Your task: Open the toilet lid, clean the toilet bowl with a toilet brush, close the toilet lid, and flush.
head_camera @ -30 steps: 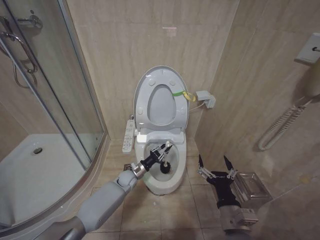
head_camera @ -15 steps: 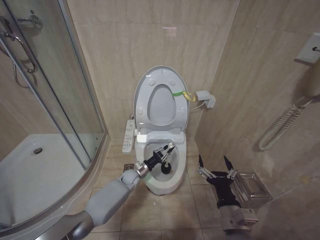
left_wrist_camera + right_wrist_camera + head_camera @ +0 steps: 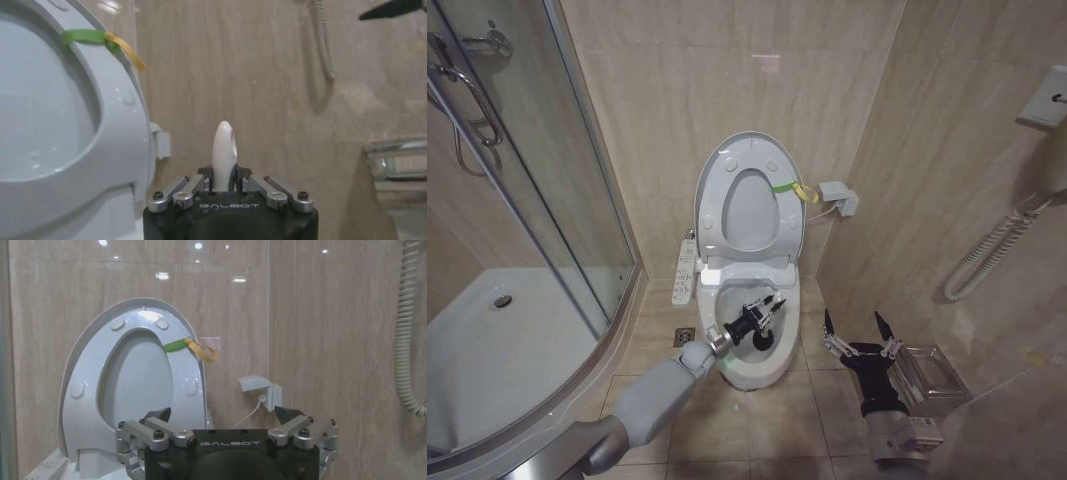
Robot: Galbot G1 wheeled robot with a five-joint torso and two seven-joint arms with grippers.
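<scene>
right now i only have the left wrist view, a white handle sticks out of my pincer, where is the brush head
Observer: The left pincer holds the toilet brush with its dark head down inside the toilet bowl.
Operator: is the lid all the way up
Observer: Yes, the toilet lid stands upright against the back wall, the seat raised with it.
Operator: where's the right arm
Observer: The right pincer hangs open beside the bowl on the robot's right, apart from it.
</scene>
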